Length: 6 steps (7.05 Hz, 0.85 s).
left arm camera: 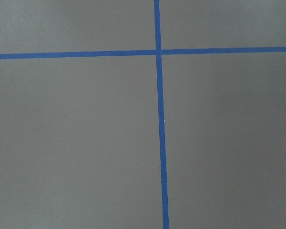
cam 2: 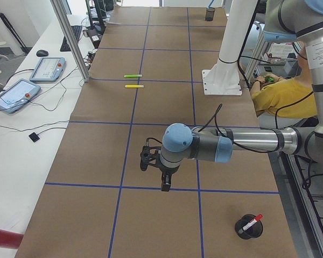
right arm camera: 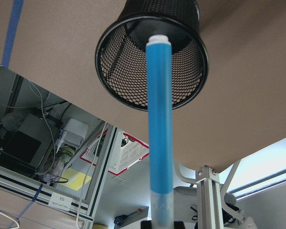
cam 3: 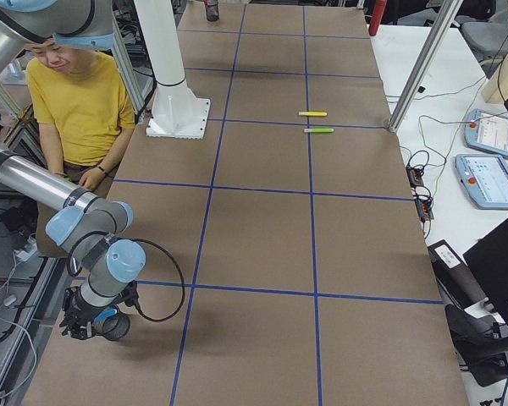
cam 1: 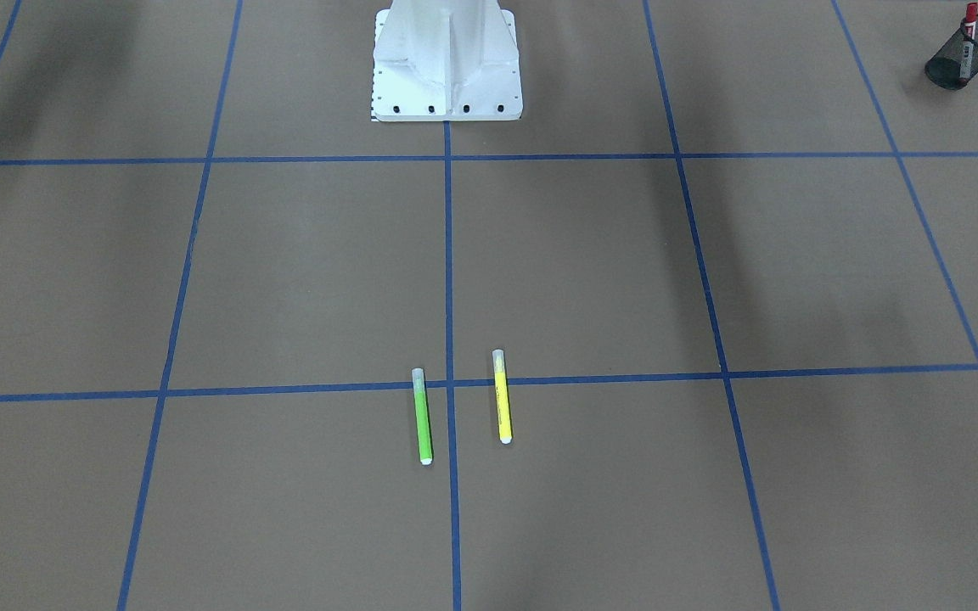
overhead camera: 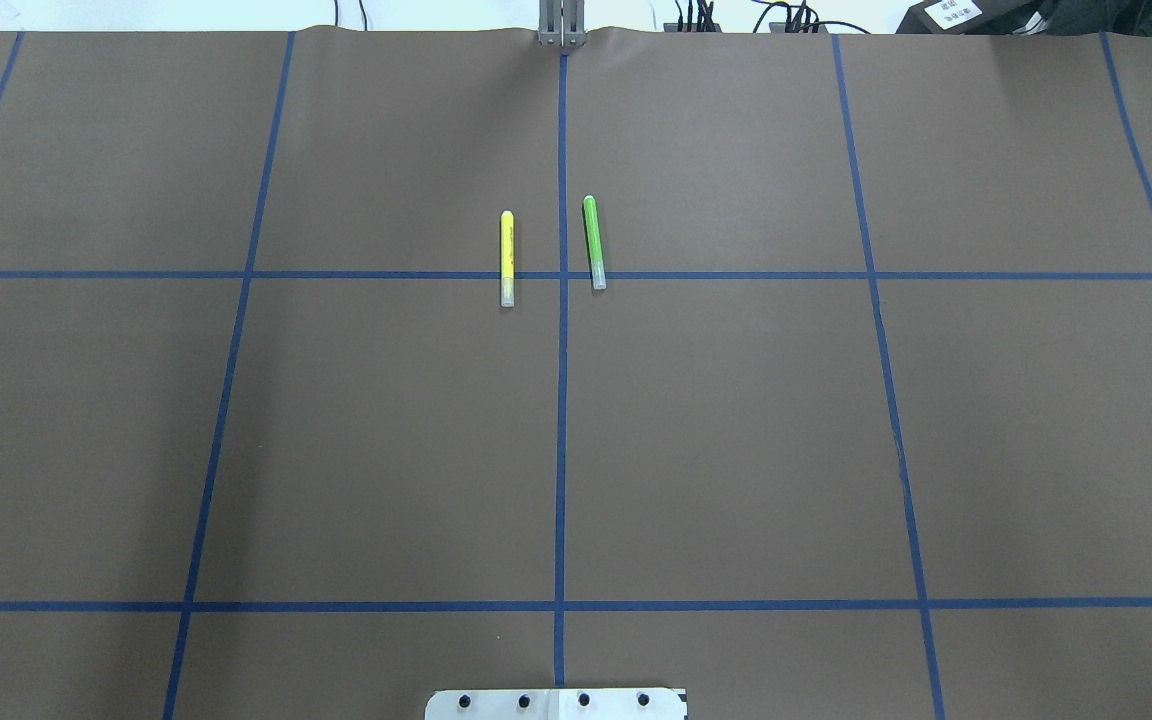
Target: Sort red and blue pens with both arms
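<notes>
Counting first: two grippers, two black mesh cups, and four markers, one each in blue, red, green and yellow. The right gripper is clamped on the blue pen at its clear-cap end. It holds the pen white end down over the mouth of one mesh cup at the table's edge, and I can't tell whether the tip is inside. The left gripper hangs over bare table near a tape crossing, and I can't tell how open it is. The red pen stands in the other cup, over at the robot's left end. The green marker and yellow marker lie side by side mid-table, not touching, with the centre tape line between them.
</notes>
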{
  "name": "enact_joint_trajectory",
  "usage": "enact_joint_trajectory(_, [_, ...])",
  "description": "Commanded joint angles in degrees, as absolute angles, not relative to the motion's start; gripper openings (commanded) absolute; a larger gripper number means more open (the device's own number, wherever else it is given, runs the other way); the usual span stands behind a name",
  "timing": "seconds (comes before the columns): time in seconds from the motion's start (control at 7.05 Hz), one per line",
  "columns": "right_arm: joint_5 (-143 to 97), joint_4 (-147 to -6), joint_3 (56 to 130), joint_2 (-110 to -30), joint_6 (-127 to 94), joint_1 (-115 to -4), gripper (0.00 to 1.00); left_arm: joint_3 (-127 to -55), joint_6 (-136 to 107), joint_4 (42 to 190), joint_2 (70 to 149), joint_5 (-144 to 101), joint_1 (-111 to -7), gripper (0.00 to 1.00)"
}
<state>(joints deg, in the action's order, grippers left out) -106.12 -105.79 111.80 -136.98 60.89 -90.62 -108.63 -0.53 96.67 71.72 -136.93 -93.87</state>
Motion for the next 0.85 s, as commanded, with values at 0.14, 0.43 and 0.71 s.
enact_joint_trajectory(0.14, [-106.08,-105.82,111.8,-137.37,61.35,-90.62,0.02,-108.63,-0.53,96.68,71.72,-136.93,-93.87,0.99])
enact_joint_trajectory(0.43, [-105.47,-105.91,111.8,-137.72,61.44,-90.62,0.03,-108.63,-0.53,96.68,71.72,-136.93,-93.87,0.99])
enact_joint_trajectory(0.71, [-104.42,-105.91,111.71,-137.9,61.44,-90.62,0.13,-108.63,-0.53,96.68,71.72,-136.93,-93.87,0.99])
